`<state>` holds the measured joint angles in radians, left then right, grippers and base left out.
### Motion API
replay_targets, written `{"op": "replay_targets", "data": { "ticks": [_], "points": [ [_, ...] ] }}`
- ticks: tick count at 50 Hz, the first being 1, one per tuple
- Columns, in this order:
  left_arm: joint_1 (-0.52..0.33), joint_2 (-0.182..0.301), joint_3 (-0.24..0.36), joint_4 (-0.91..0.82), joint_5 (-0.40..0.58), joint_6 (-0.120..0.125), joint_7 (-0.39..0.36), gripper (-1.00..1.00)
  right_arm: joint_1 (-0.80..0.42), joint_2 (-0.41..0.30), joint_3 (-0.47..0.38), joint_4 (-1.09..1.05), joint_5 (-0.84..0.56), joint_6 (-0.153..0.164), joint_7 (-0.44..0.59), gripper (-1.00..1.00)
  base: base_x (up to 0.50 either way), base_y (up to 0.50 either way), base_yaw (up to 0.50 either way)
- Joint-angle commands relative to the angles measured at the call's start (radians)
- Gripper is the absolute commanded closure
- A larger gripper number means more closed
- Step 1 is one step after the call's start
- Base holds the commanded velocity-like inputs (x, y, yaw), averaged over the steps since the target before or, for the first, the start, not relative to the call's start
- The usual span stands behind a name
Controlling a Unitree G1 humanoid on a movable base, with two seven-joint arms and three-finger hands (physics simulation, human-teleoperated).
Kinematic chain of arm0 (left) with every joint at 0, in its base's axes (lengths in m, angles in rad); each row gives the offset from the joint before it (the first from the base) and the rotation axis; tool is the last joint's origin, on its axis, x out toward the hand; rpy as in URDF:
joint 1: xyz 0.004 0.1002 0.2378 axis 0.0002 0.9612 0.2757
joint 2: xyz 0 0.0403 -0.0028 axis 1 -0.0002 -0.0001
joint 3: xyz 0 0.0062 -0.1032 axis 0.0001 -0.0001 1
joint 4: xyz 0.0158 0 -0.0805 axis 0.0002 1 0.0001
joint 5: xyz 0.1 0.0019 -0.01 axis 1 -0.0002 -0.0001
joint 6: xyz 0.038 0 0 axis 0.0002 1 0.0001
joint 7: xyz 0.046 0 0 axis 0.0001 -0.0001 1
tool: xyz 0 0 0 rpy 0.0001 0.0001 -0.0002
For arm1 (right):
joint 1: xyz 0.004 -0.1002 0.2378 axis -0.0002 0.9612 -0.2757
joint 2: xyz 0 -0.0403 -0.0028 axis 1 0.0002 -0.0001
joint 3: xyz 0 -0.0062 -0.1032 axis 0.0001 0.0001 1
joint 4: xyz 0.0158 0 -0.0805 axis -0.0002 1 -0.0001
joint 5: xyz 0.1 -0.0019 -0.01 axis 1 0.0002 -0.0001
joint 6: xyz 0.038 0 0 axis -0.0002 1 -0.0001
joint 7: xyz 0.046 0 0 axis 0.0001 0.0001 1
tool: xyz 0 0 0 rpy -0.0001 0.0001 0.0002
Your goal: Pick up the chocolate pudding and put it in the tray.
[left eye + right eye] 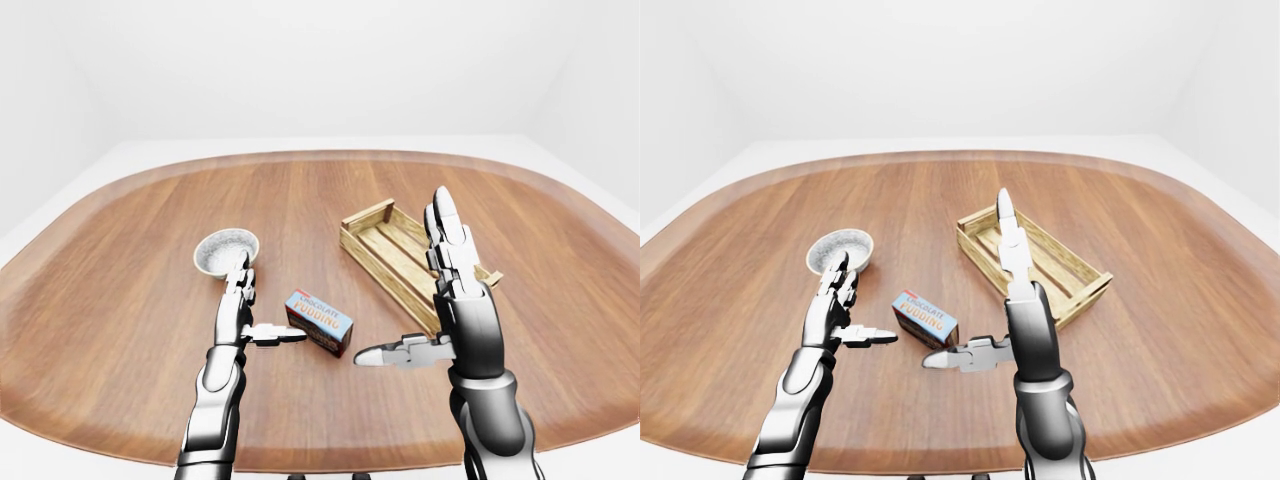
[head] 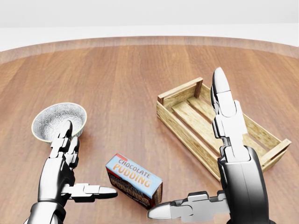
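The chocolate pudding box [image 2: 134, 181], blue-topped with brown sides, lies flat on the wooden table [image 2: 126, 79] low in the head view. It sits between my two hands, and neither touches it. My left hand [image 2: 86, 161] is open at the left, fingers upright and thumb pointing right toward the box. At the right my right hand [image 2: 189, 144] is also open and empty, its thumb reaching left just below the box. The tray, a slatted wooden crate [image 2: 180, 91], stands empty to the right of the box, partly hidden behind my right hand.
A speckled white bowl [image 2: 51, 119] stands on the table to the left, just above my left fingers. The oval table's rim [image 1: 330, 155] curves round at the top of the left-eye view, with white floor and walls beyond.
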<state>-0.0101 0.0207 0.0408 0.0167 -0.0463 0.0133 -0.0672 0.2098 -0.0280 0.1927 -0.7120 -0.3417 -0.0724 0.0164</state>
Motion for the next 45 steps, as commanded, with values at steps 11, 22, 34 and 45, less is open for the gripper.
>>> {"op": "replay_targets", "data": {
  "ticks": [11,22,34,45],
  "points": [
    [0.001,0.000,0.000,0.002,-0.004,-0.004,-0.003,-1.00,-0.003,-0.001,0.005,-0.001,-0.004,0.008,0.003,-1.00,0.30,0.00,0.00],
    [0.002,0.000,0.001,0.001,-0.011,-0.009,-0.007,-1.00,0.029,-0.019,0.042,0.000,-0.037,-0.015,0.003,-1.00,0.07,0.00,0.00],
    [-0.002,0.002,-0.007,0.007,0.032,-0.009,0.014,-1.00,0.030,-0.017,0.037,0.009,-0.040,-0.015,0.006,-1.00,0.00,0.00,0.00],
    [-0.006,-0.003,0.000,0.011,-0.002,-0.014,0.011,-1.00,0.051,-0.021,0.038,-0.031,-0.041,-0.015,0.017,-1.00,0.00,0.00,0.00]
  ]
}}
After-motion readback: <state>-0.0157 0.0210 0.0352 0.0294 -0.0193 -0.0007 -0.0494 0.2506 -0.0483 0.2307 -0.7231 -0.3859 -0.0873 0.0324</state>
